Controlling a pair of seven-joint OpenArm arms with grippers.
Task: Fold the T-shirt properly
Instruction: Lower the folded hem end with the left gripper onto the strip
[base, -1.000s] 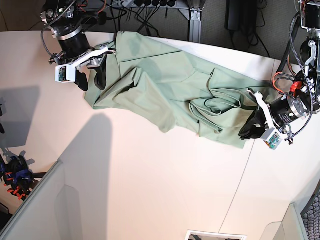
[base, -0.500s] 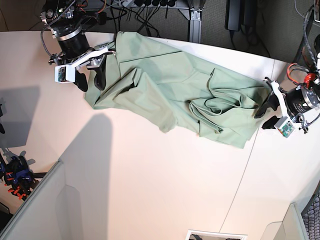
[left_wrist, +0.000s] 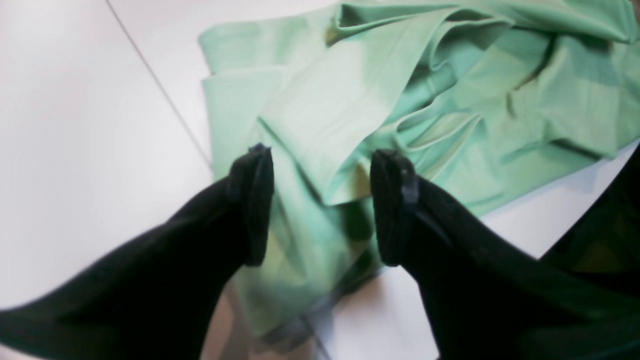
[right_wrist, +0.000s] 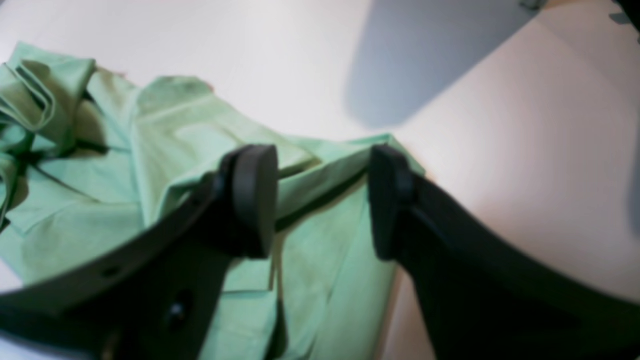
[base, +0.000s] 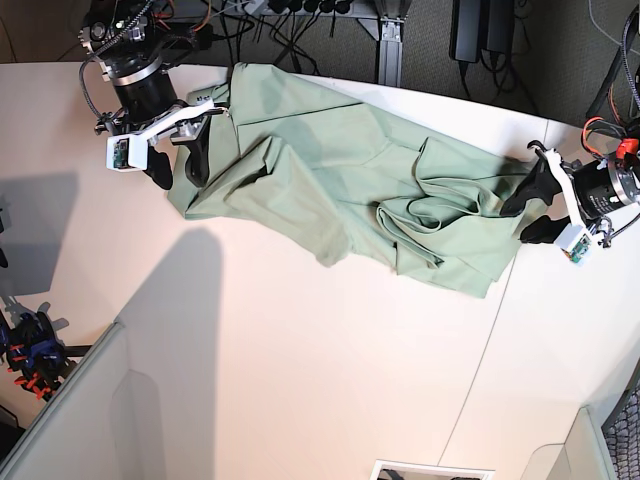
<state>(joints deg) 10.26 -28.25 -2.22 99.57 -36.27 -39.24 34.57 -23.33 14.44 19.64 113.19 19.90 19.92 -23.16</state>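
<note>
the t-shirt (base: 350, 195) is seen spread across the far part of the white table (base: 300, 380), still rumpled and not yet folded in any tidy way. a loose heap of creases is gathered toward the end of the t-shirt nearest the left gripper (base: 530, 212), and a flap is turned over near the middle of the t-shirt, so the cloth is judged to be only partly flattened

the left gripper is shown over that end of the t-shirt, its jaws standing apart with nothing clamped between them; in the left wrist view the hem of the t-shirt lies below and beyond the black fingers (left_wrist: 255, 200), and no cloth is pinched. the right gripper (base: 178, 158) is placed at the opposite end of the t-shirt, over its corner. its jaws are likewise held apart, and in the right wrist view a folded edge of the t-shirt is seen running behind the gap between them; whether the fingertips are touching the cloth cannot be told, but no grip is shown

little of the task is judged to be done. the wrinkled heap is yet to be smoothed, the garment is yet to be laid flat, and all the proper folds are left to be made
</note>
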